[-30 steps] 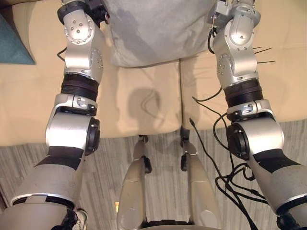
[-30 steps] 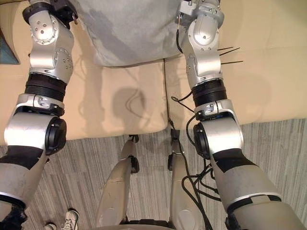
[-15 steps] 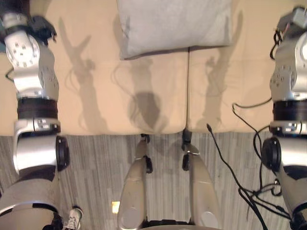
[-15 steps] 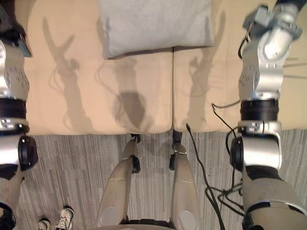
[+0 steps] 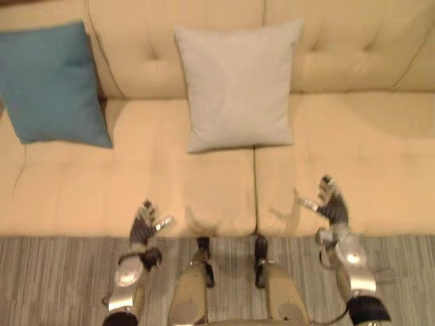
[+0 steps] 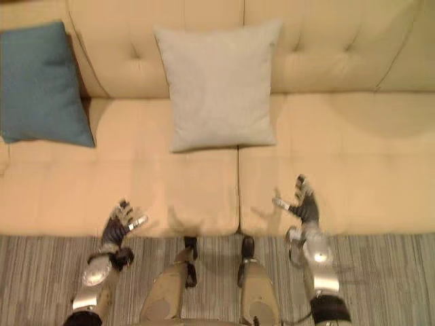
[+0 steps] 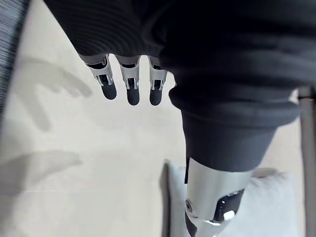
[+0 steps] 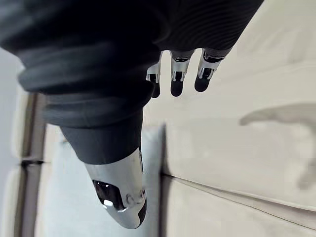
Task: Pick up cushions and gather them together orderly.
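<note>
Left hand (image 5: 144, 227) and right hand (image 5: 331, 207) are held released, empty, at the sofa (image 5: 367, 156) edge; teal cushion (image 5: 51, 85), ten o'clock, likely must be fetched next beside grey cushion (image 5: 238, 88).

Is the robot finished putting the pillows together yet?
Not yet. Done: the grey cushion leans upright against the sofa back, in the middle. In hand: nothing; the left hand and right hand are both open, low by the seat's front edge. Left: the teal cushion sits apart at the sofa's left end, with bare seat between, so it probably needs bringing beside the grey one.
</note>
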### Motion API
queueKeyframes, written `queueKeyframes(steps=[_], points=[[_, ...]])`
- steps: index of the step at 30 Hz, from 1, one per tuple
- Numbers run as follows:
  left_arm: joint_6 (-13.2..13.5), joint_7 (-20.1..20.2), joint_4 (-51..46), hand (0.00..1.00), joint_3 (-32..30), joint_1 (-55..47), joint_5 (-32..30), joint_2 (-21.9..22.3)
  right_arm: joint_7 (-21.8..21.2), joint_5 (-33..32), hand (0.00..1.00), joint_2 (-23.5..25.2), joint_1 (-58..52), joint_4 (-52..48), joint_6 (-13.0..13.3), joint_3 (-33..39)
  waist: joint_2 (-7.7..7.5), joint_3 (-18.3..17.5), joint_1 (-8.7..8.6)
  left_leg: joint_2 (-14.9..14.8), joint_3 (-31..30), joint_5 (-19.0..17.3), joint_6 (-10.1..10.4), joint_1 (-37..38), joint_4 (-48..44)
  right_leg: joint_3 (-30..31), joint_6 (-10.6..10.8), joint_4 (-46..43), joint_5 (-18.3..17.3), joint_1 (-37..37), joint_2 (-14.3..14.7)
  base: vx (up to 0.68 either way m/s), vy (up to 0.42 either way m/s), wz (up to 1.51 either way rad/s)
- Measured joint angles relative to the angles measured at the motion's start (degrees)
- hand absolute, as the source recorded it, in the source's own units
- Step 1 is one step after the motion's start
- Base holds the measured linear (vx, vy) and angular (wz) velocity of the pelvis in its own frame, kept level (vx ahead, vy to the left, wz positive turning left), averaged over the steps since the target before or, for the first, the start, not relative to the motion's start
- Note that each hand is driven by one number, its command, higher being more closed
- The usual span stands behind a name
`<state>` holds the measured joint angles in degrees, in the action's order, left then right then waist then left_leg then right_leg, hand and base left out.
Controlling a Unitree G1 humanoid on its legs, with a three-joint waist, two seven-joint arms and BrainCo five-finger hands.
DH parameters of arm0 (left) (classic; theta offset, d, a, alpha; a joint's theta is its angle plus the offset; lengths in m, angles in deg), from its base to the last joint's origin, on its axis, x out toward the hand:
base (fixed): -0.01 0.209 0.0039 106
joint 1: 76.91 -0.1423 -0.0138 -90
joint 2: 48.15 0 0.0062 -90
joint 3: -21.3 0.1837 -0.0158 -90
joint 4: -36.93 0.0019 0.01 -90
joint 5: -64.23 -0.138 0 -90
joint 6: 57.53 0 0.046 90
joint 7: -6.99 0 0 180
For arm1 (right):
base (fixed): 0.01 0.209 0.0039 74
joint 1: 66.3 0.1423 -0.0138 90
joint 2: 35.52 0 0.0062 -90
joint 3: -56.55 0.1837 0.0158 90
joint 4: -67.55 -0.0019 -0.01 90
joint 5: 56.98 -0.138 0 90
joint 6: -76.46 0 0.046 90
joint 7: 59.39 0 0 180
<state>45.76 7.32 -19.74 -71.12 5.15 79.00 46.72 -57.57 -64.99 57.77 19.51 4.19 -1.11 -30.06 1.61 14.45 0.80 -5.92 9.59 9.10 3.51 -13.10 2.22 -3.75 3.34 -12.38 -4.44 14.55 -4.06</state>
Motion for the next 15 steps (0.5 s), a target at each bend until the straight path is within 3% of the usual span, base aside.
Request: queueKeyframes(steps=[5, 12, 14, 15], points=[[-1.2, 1.0, 8.3, 0.0, -1.1, -5.0, -8.5, 0.4, -2.9, 6.7, 0.0, 0.5, -6.2, 11.1, -1.8, -0.7, -0.52, -3.8, -0.3, 0.7, 0.2, 0.0, -0.1, 6.9, 3.2, 0.5, 0.9, 4.5, 0.4, -6.8, -0.2, 0.07, 0.026, -0.06], [-1.6, 1.0, 9.8, 0.0, -2.8, -5.8, -9.4, 0.1, -3.3, 8.4, 0.0, 0.8, -6.0, 13.4, -1.9, -0.4, -2.0, -4.3, -0.03, 0.9, 3.9, -0.4, -0.4, 7.1, 2.5, 4.5, 1.8, 5.1, 3.0, -6.0, -0.2, 0.0, 0.025, -0.27], [-1.6, 0.9, 7.3, 0.0, -2.8, -5.2, -9.2, 0.4, -3.2, 8.3, 0.0, 1.3, -5.4, 12.9, -1.9, -0.3, -1.94, -4.4, -0.2, -0.8, 4.6, -2.7, -2.7, 1.2, -4.7, 5.7, 5.1, 3.5, 5.2, -2.6, -0.4, -0.08, 0.013, -0.16], [-1.5, 0.8, 6.4, 0.0, -3.0, -5.1, -9.1, 0.8, -3.2, 8.1, 0.0, 1.4, -5.1, 12.9, -1.9, -0.3, -1.34, -4.1, 0.11, -1.7, 4.8, -3.4, -3.3, 0.5, -5.2, 5.8, 4.7, -1.0, 3.4, -1.4, -0.2, -0.13, -0.017, 0.0]])
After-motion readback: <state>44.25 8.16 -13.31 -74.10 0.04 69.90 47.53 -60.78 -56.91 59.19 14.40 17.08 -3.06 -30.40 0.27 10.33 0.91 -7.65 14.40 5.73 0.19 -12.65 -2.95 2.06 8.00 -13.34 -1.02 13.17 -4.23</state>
